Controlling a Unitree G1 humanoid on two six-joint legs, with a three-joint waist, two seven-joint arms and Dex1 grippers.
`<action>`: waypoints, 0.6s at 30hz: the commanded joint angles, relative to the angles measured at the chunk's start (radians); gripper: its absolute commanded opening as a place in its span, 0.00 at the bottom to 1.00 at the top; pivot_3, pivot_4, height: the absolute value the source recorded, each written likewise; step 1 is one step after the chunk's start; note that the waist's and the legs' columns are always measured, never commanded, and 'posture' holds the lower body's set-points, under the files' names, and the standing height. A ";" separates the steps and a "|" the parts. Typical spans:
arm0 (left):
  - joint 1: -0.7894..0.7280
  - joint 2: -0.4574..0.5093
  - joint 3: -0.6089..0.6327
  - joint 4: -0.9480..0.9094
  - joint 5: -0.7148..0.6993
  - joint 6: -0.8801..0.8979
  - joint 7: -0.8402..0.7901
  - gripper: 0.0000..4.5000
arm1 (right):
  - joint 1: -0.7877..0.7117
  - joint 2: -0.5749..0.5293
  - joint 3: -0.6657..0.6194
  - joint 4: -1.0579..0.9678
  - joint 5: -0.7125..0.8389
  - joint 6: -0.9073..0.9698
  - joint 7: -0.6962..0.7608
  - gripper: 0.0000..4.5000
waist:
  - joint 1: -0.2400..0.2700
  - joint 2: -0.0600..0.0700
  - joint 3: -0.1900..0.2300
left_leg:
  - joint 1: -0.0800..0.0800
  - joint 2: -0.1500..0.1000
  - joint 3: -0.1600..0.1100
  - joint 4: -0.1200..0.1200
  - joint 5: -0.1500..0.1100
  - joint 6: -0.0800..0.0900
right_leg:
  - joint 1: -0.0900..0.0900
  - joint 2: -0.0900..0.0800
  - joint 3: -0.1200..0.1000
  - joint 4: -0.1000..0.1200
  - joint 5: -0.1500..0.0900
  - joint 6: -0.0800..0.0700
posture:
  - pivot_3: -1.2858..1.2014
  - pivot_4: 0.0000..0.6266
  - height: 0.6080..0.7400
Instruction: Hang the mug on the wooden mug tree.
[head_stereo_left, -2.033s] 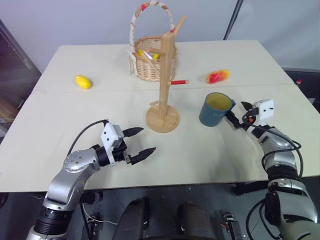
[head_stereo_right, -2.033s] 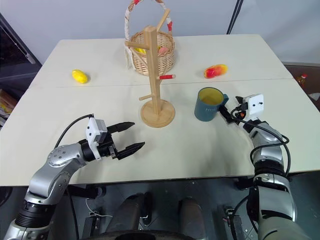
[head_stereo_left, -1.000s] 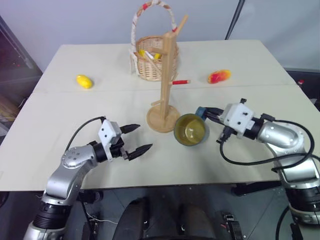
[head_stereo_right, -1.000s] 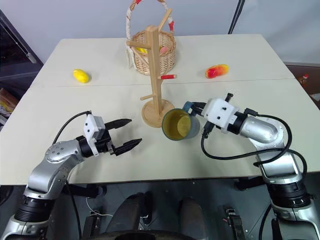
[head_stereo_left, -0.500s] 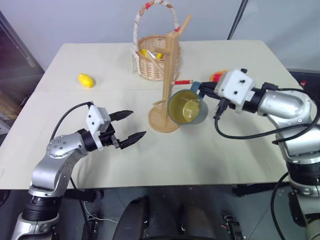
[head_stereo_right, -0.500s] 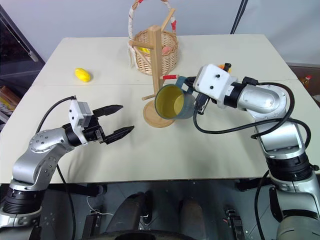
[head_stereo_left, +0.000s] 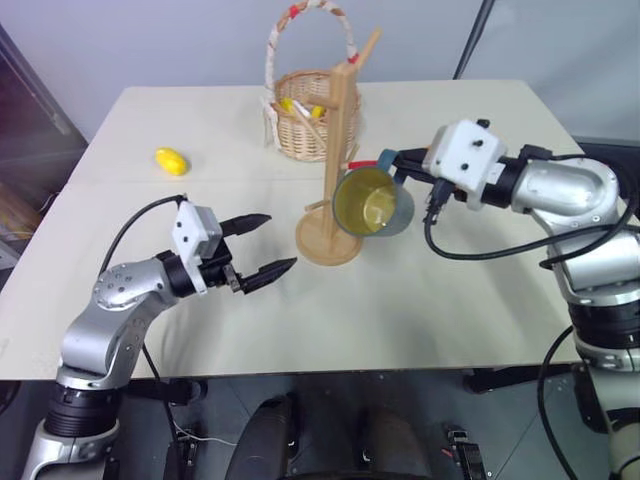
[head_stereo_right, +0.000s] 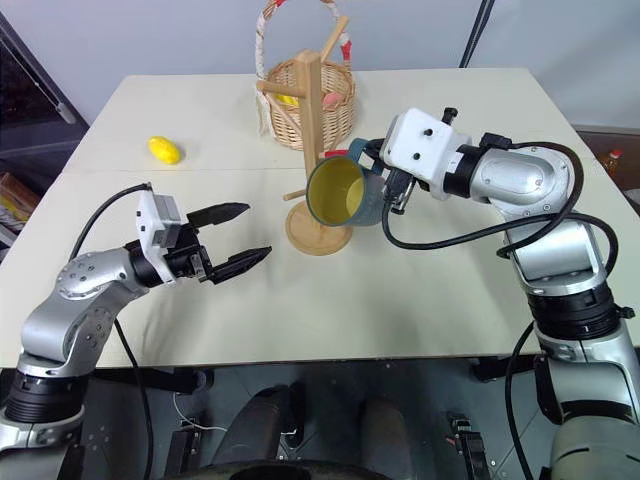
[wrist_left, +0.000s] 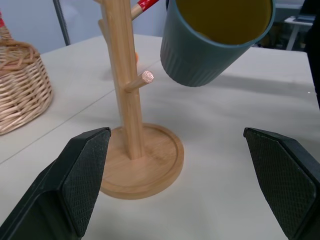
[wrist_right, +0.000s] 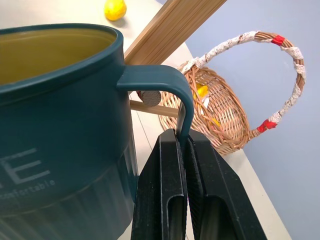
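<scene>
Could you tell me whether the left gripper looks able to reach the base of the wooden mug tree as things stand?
Probably yes: the left gripper is open, facing the wooden mug tree, with bare table between.

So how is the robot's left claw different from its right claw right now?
The left gripper has its black fingers spread wide and holds nothing, while the right gripper is pinched shut on the loop handle of the dark teal-blue mug with the yellow inside. The left gripper hovers low above the pale table; the right gripper is raised, next to the light-wood mug tree. Both have two black fingers.
</scene>
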 joint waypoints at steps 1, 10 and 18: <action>-0.016 0.012 0.005 -0.036 -0.015 0.006 -0.004 1.00 | -0.046 0.000 -0.001 -0.003 -0.012 -0.022 0.004 0.01 | -0.001 0.000 0.000 | 0.000 0.000 0.000 0.000 0.000 0.000 | 0.000 0.000 0.000 0.000 0.000 0.000 | 0.52 0.24 1.00; -0.061 0.004 0.021 -0.080 -0.079 0.058 0.015 1.00 | -0.117 0.038 0.060 0.080 -0.066 -0.026 0.001 0.01 | -0.002 0.000 0.000 | 0.000 0.000 0.000 0.000 0.000 0.000 | 0.000 0.000 -0.001 0.000 0.000 0.000 | 0.52 0.24 1.00; -0.067 0.003 0.017 -0.096 -0.091 0.070 0.034 1.00 | -0.132 0.060 0.073 0.120 -0.080 -0.045 0.011 0.07 | -0.002 0.000 0.000 | 0.000 0.000 0.000 0.000 0.000 0.000 | 0.000 0.001 -0.001 0.001 0.000 0.000 | 0.52 0.24 1.00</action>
